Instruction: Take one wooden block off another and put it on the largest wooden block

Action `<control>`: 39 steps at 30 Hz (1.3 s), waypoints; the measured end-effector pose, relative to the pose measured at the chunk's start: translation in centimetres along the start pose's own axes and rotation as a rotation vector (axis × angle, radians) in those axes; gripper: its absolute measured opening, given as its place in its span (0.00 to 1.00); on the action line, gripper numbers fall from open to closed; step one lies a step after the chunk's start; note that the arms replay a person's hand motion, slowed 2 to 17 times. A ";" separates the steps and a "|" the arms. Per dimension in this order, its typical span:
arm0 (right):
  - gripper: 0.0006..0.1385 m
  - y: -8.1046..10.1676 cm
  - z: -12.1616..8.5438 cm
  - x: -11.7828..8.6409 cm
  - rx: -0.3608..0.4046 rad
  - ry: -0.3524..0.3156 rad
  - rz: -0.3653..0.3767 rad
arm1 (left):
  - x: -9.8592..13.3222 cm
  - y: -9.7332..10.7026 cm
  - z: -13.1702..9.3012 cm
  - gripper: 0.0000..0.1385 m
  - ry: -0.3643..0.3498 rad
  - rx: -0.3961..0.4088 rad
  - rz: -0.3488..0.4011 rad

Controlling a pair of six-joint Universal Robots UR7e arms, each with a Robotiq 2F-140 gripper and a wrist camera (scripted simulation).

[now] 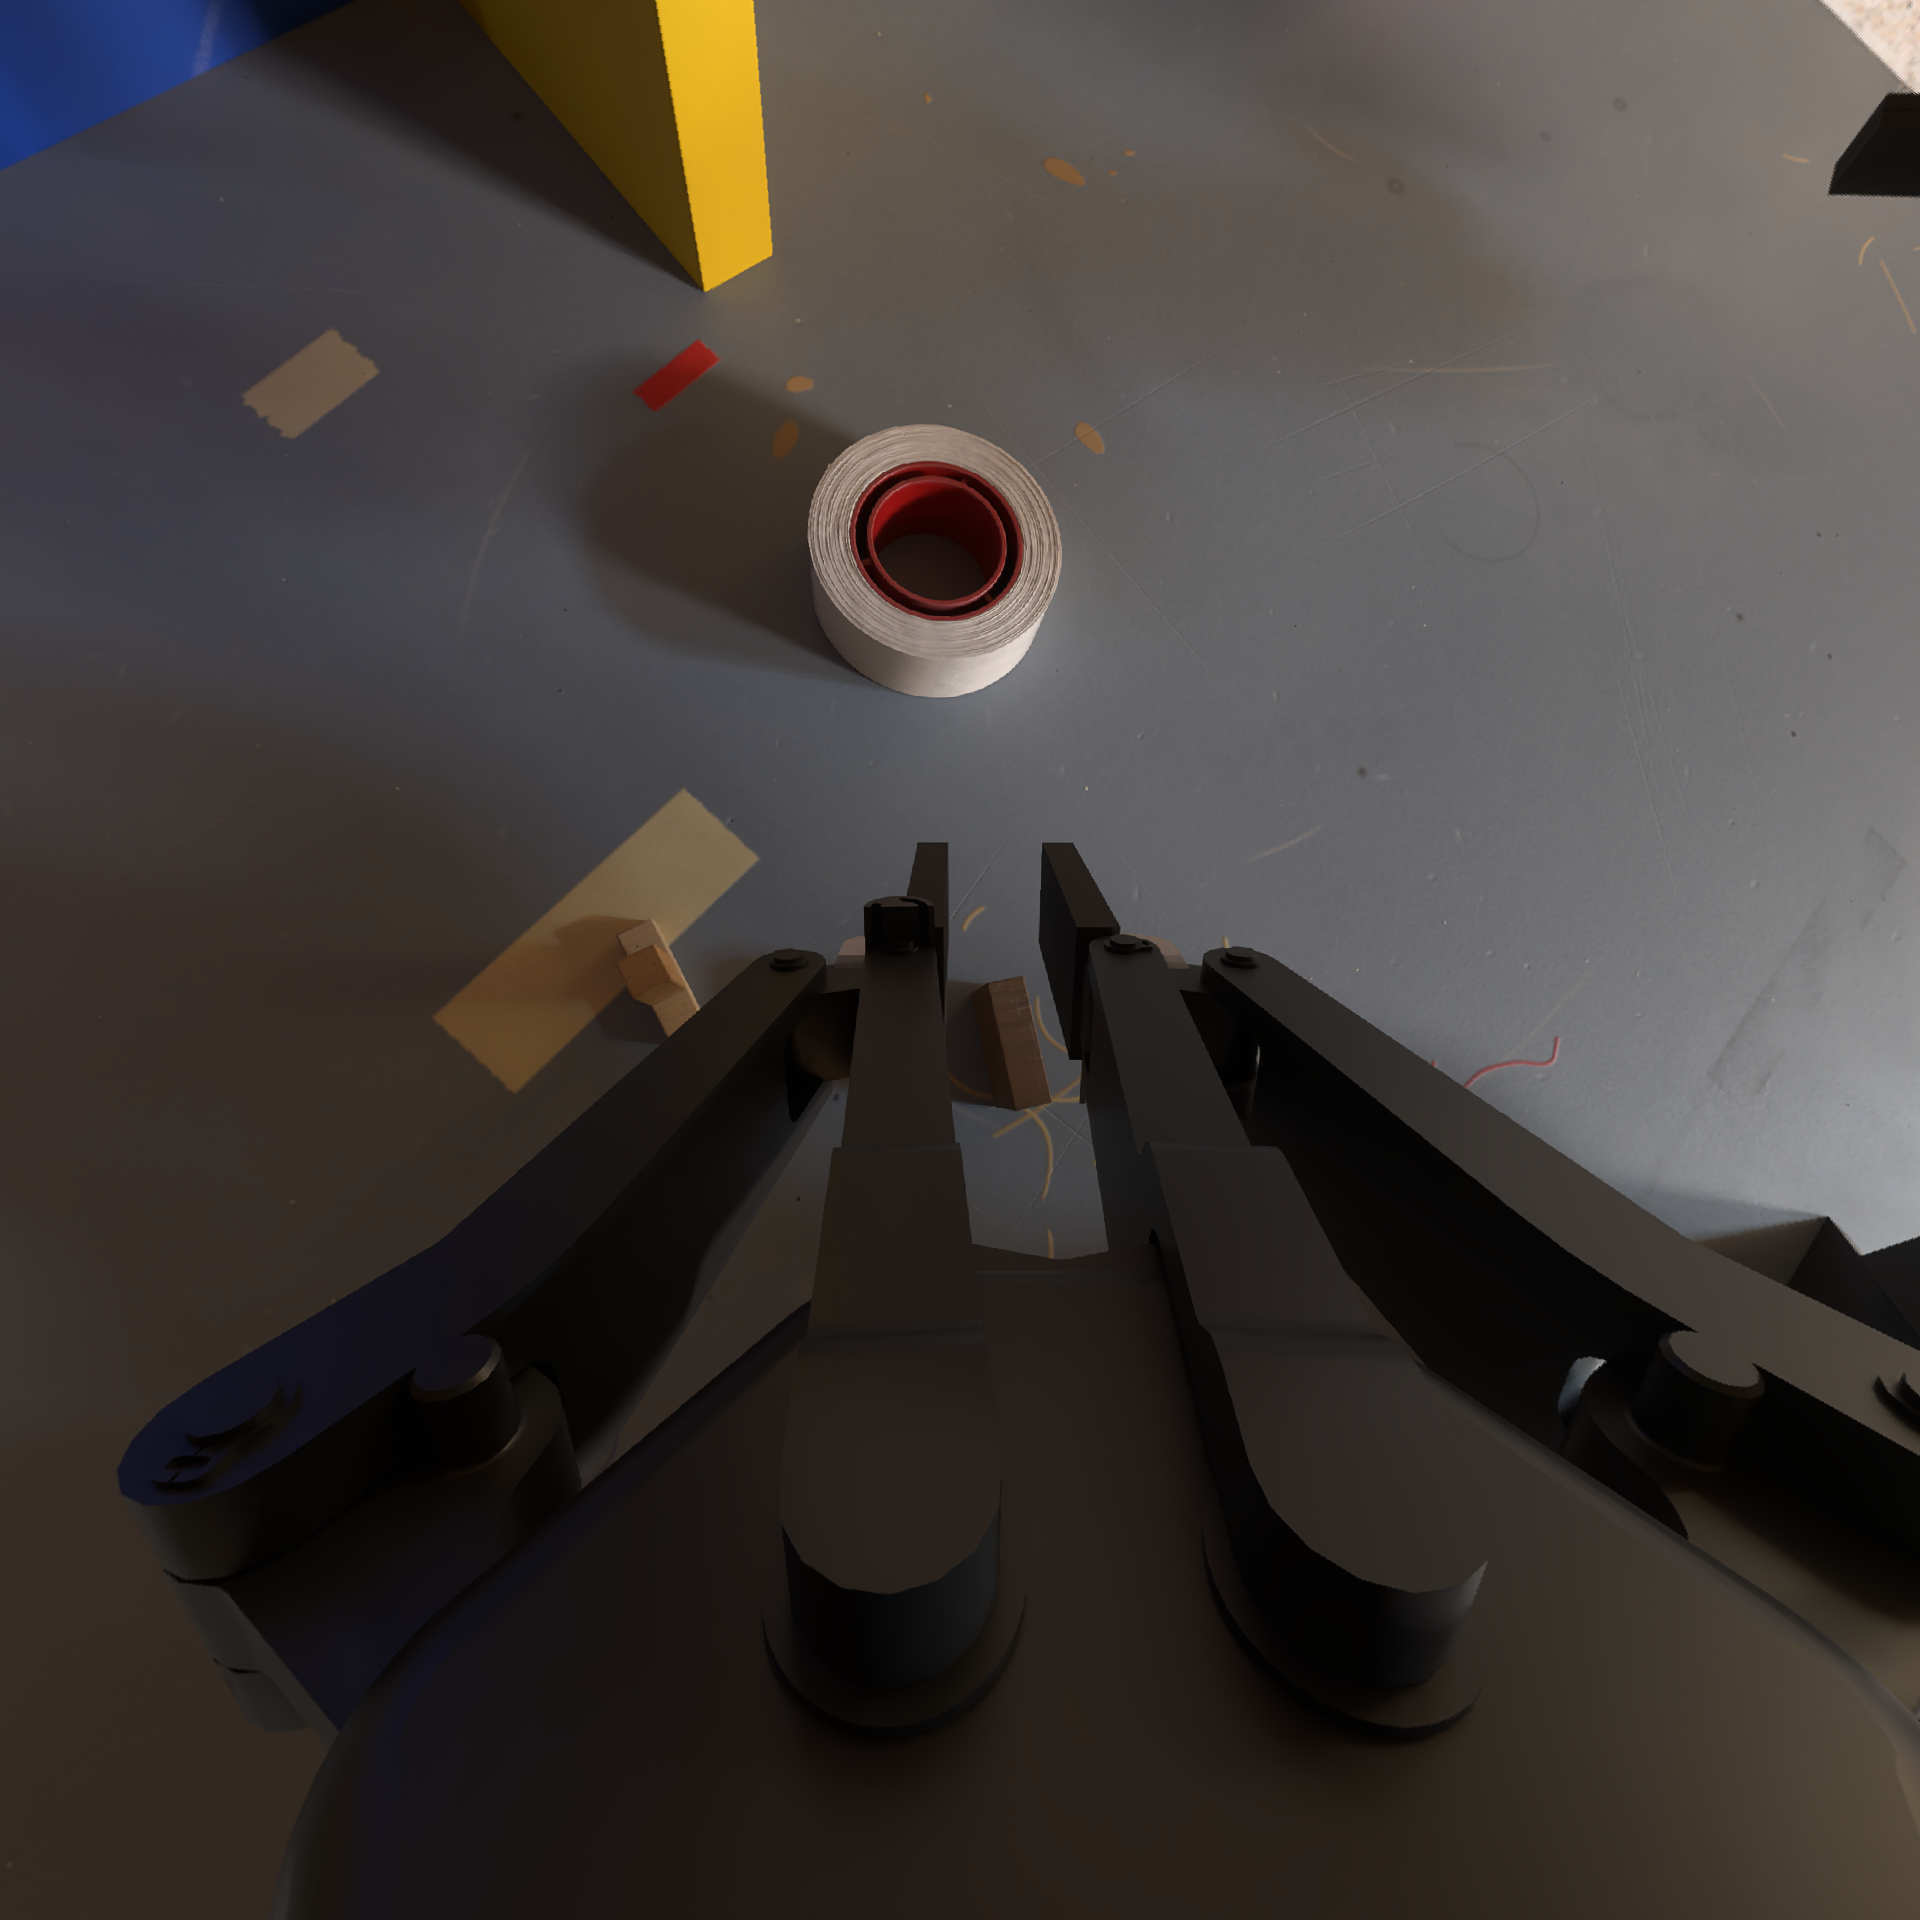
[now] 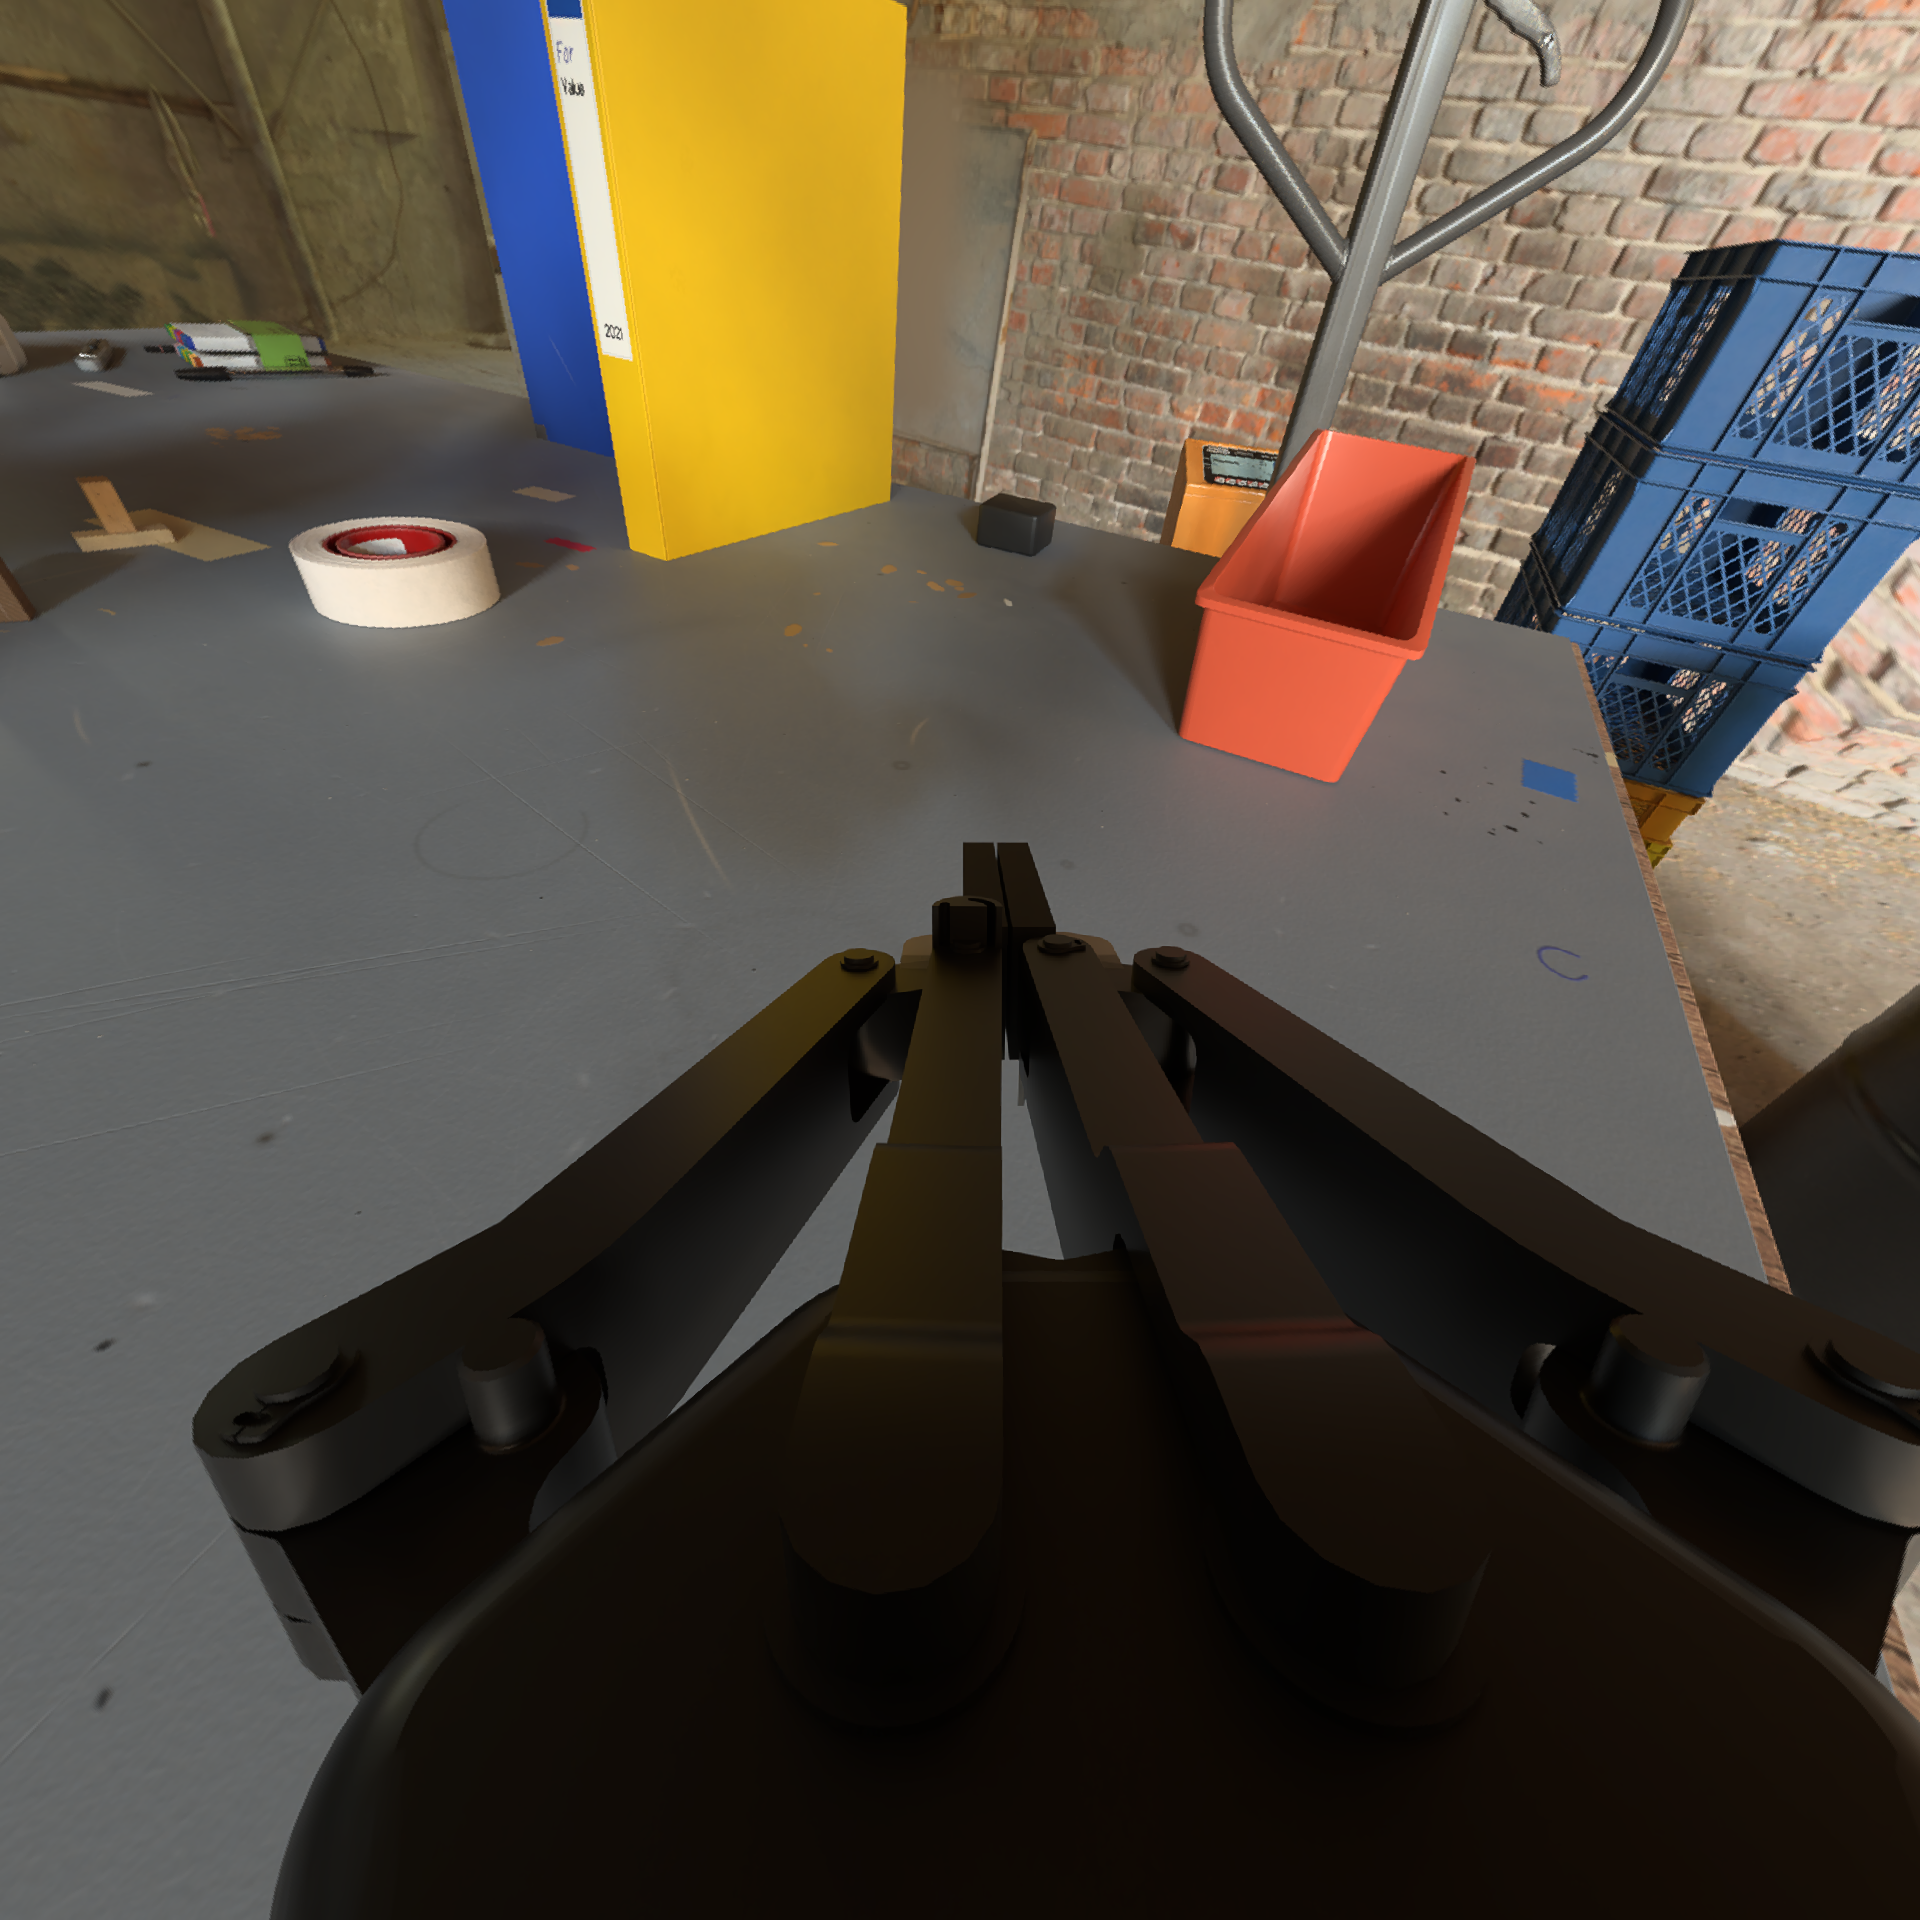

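The left claw (image 1: 995, 868), narrowed but holding nothing, hangs over a wooden block (image 1: 1013, 1042) (lining up); the right claw (image 2: 1003, 868) idles, pinched together.

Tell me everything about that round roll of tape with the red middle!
The roll of tape is a thick ring of white, cloth-like tape wound round a red core that is hollow. It lies flat on the grey table, hole facing up, casting a shadow to one side. Nothing touches it but the table. It sits alone, ahead of the left gripper, with the tall yellow binder standing farther back. In the right wrist view it lies far off to the left.
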State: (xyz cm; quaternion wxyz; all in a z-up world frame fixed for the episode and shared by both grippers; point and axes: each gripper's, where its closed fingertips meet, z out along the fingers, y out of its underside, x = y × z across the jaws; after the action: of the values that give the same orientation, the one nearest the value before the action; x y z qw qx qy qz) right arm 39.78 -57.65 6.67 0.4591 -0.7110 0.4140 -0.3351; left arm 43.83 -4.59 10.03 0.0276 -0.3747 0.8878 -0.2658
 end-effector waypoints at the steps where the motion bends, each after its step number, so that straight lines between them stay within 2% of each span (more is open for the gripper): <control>1: 0.00 0.0 0.0 0.0 0.000 0.000 0.000 | 0.0 0.0 0.0 0.17 0.000 0.000 0.001; 21: 0.00 0.1 0.1 0.0 -0.002 -0.005 0.000 | -1.2 -0.2 -0.7 0.17 -0.046 0.007 -0.007; 30: 0.00 0.1 0.1 0.0 -0.003 -0.005 0.001 | -3.0 0.0 -1.1 0.17 -0.105 0.003 -0.033; 39: 0.00 0.1 0.1 -0.1 -0.003 -0.006 -0.001 | -5.3 0.7 -1.0 0.19 -0.166 -0.020 -0.102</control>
State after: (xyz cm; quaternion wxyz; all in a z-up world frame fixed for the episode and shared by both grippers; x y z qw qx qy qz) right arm 39.79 -57.54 6.57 0.4593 -0.7128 0.4128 -0.3325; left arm 46.98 -0.12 9.74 0.0835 -0.4403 0.8649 -0.2260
